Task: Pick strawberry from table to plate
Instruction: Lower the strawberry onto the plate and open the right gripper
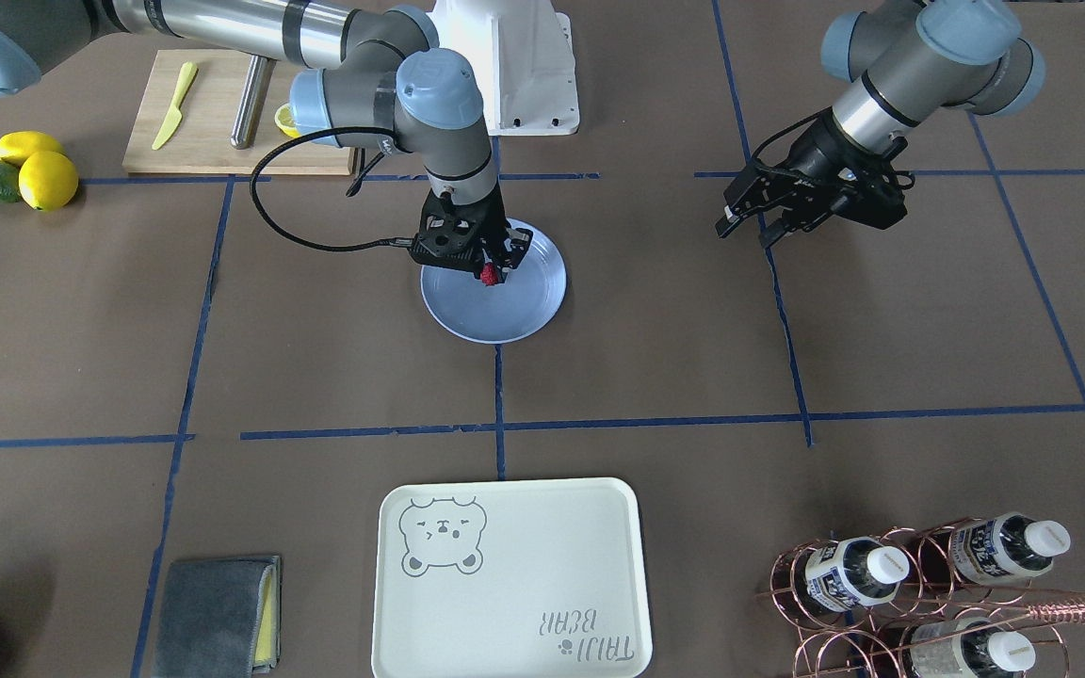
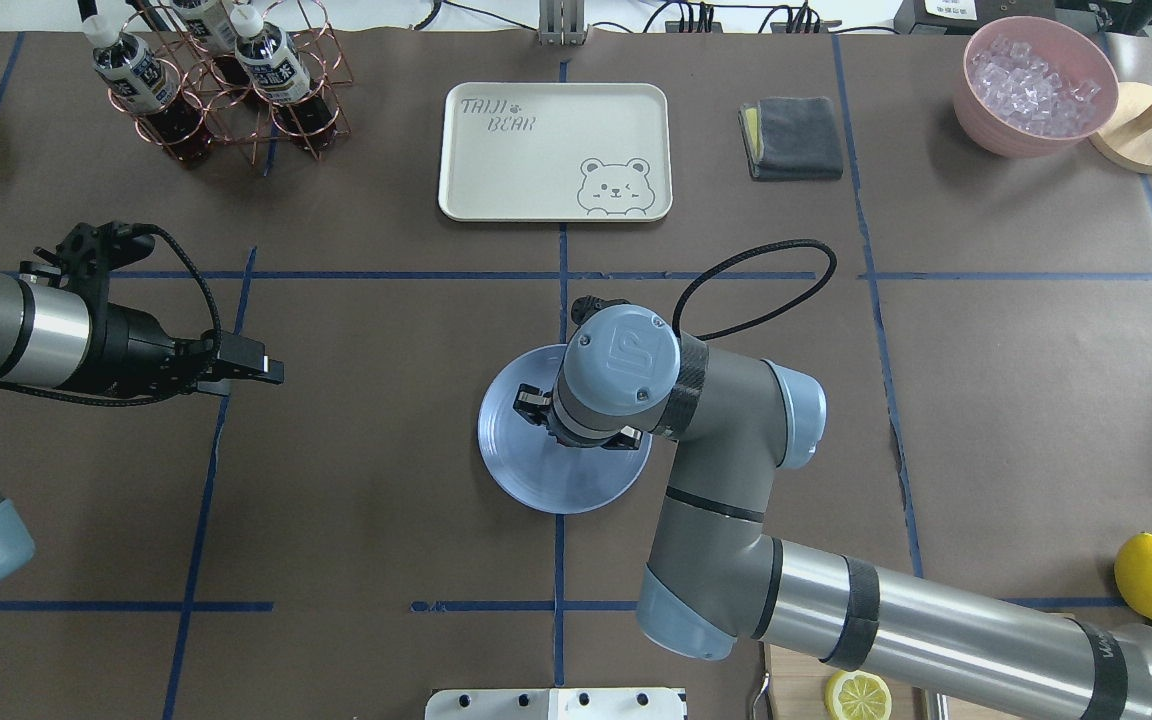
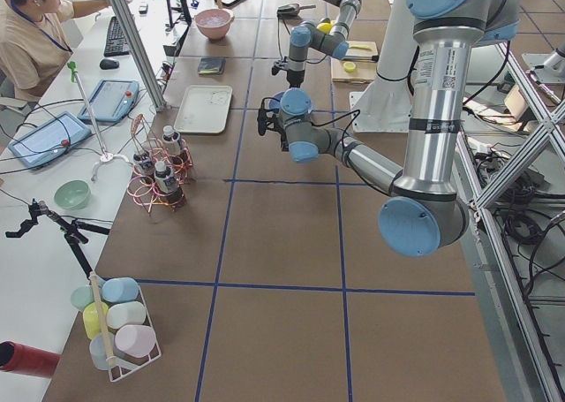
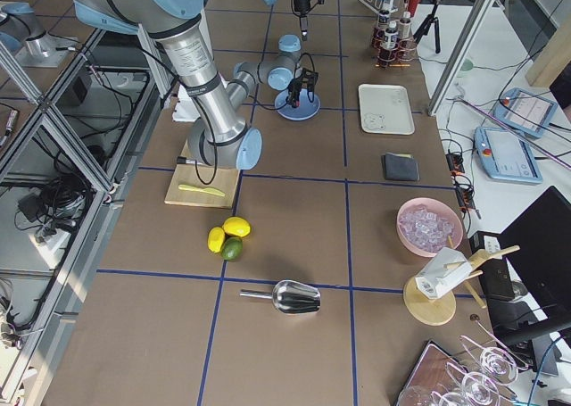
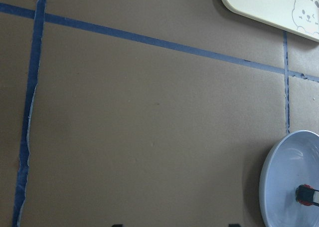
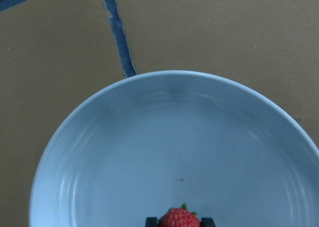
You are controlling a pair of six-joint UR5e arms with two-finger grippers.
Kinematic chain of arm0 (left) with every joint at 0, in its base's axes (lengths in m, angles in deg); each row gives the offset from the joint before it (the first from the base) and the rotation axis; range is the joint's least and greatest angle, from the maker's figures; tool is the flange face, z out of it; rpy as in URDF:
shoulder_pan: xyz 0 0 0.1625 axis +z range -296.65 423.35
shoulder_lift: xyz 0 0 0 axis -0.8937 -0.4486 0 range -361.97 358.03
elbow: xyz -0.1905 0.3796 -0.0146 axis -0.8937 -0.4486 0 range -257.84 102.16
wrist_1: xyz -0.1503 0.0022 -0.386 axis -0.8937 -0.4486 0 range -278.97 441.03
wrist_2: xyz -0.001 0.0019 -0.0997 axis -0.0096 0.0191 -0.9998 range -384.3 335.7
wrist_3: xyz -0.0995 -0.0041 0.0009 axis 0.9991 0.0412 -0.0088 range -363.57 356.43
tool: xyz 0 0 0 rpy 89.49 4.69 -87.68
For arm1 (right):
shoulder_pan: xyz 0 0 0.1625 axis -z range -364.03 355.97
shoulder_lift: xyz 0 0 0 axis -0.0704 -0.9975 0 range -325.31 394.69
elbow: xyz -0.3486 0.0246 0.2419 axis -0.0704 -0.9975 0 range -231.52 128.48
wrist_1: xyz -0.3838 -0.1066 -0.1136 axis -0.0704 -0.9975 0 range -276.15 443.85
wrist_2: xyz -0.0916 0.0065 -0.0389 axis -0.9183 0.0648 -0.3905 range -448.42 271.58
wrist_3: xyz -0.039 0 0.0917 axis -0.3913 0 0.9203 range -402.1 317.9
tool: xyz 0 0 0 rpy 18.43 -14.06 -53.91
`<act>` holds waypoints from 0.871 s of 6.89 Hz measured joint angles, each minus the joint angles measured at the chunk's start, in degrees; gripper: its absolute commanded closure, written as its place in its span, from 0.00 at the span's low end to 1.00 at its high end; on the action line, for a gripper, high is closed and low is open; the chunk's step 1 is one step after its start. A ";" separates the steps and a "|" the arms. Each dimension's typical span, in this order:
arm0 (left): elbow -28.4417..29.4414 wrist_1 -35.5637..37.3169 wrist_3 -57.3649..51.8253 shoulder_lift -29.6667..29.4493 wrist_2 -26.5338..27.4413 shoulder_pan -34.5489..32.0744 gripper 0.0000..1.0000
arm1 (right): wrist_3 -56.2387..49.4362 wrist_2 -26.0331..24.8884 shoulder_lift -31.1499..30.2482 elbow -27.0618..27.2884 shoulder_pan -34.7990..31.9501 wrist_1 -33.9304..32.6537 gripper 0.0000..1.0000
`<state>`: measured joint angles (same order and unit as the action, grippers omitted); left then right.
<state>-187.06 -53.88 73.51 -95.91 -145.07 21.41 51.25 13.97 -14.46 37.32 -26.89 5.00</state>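
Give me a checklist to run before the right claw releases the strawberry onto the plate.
1. Strawberry clamped in the right claw: ok.
2. Strawberry inside the rim of the plate, not over the bare table: ok.
3. Strawberry low enough to touch the plate: cannot tell.
4. Plate lying flat on the table: ok.
5. Left claw open and well apart from the plate: ok.

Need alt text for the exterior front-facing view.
The right gripper points down over the light-blue plate, shut on a small red strawberry. The left gripper hangs open and empty above the table, away from the plate.
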 measured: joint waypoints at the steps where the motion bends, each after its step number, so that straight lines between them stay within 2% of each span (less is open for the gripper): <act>1: 0.03 0.00 0.00 -0.04 0.00 0.05 0.23 | 0.00 0.00 0.04 -0.07 0.00 0.01 0.88; 2: 0.11 0.00 0.00 -0.07 0.01 0.08 0.23 | 0.00 0.00 0.11 -0.17 0.00 0.01 0.75; 4: 0.27 0.00 0.00 -0.10 0.07 0.10 0.23 | -0.01 0.00 0.17 -0.40 0.00 0.01 0.39; 5: 0.30 0.00 0.00 -0.10 0.09 0.10 0.23 | 0.00 0.00 0.22 -0.56 0.07 -0.01 0.00; 6: 0.31 0.00 0.00 -0.10 0.09 0.10 0.23 | 0.01 0.00 0.28 -0.75 0.12 -0.03 0.00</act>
<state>-186.74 -53.88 73.51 -96.01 -144.98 21.51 51.26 13.97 -14.17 36.57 -26.77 4.97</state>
